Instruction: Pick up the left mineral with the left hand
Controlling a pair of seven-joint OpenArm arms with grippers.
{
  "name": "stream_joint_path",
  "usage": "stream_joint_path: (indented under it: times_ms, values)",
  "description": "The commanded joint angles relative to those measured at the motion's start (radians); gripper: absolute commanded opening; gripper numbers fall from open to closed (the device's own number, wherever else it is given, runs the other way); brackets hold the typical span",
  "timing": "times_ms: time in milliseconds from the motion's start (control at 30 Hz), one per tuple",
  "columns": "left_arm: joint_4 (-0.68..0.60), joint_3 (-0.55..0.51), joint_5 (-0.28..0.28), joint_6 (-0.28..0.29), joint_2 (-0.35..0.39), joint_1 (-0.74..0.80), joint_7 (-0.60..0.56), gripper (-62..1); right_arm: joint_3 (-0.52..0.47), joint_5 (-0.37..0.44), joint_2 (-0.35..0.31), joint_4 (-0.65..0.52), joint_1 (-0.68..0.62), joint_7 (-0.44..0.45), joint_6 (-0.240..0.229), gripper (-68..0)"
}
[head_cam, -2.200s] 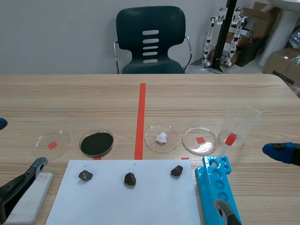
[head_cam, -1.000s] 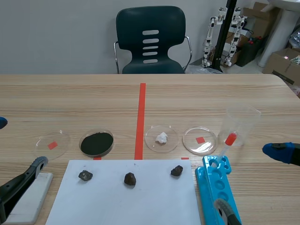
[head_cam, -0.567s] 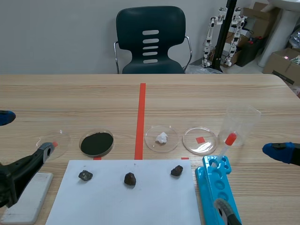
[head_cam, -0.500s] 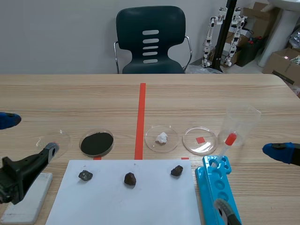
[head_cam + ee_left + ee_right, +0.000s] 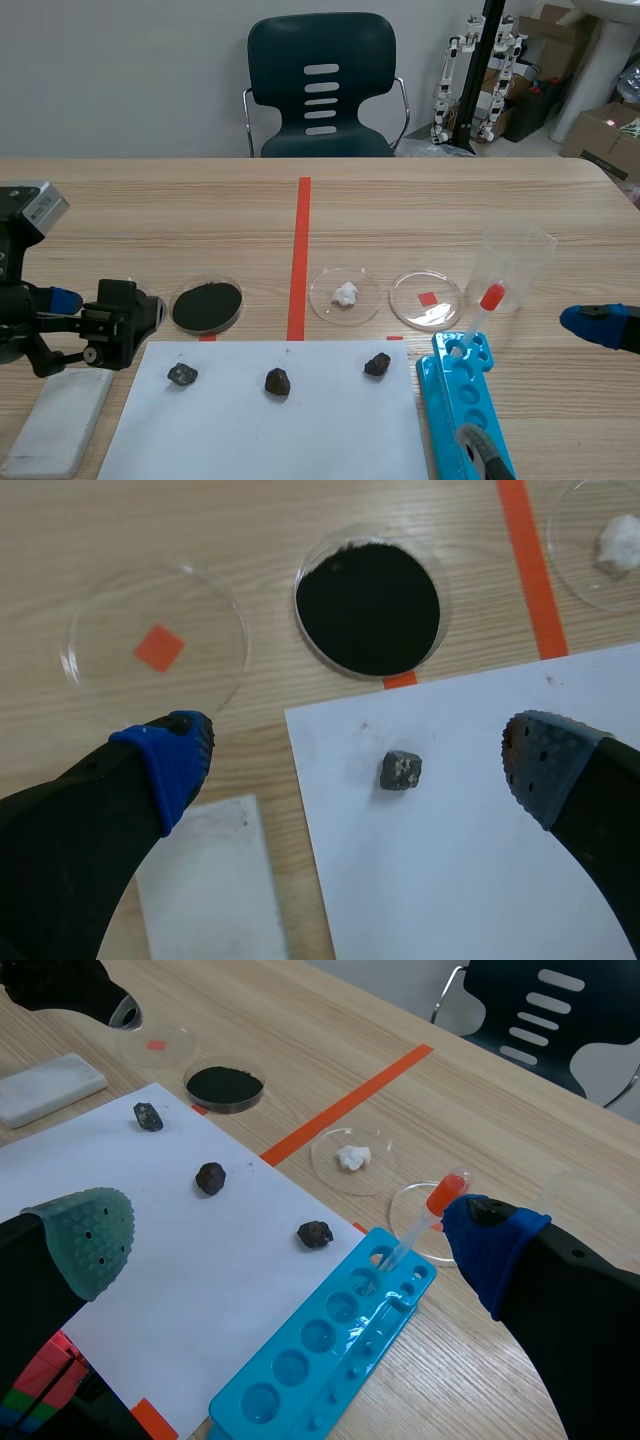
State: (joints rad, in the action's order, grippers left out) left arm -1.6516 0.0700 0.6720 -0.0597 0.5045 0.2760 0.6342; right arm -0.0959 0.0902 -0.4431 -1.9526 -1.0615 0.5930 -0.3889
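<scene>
My left gripper (image 5: 357, 752) hangs with its fingers wide apart, holding nothing. My right gripper (image 5: 290, 1235) is spread and empty too, with the blue well tray (image 5: 330, 1350) ahead of it. Between the left fingers, the left mineral (image 5: 400, 770) lies untouched on the white sheet (image 5: 480, 880), near its corner. A white slab (image 5: 205, 880) rests beside the sheet on the bench (image 5: 250, 540). Beyond them I see the black powder dish (image 5: 368, 607) and a clear dish (image 5: 155, 645) next to it.

Three dark minerals (image 5: 182, 375) (image 5: 277, 381) (image 5: 377, 364), four clear dishes (image 5: 155, 645) (image 5: 207, 305) (image 5: 345, 295) (image 5: 427, 298), one white sheet (image 5: 260, 430), one blue well tray (image 5: 447, 402), one dropper (image 5: 480, 312), one cup (image 5: 520, 255), one white block (image 5: 55, 430).
</scene>
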Motion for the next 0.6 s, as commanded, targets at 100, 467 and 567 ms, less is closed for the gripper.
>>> stream_joint_path:
  times_ms: [100, 467, 567]
  values:
    - [-0.018, 0.114, -0.008, -0.171, 0.006, -0.053, 0.064, 0.2, -0.001, 0.011, 0.000, -0.012, 0.000, 0.014, 0.000, -2.2]
    - [-0.018, 0.336, -0.010, -0.480, 0.006, -0.190, 0.175, 0.2, -0.001, 0.011, 0.000, -0.012, 0.000, 0.014, 0.000, -2.2]
    - [-0.018, 0.389, -0.010, -0.546, 0.005, -0.231, 0.186, 0.2, -0.001, 0.011, 0.000, -0.012, 0.000, 0.014, 0.000, -2.2]
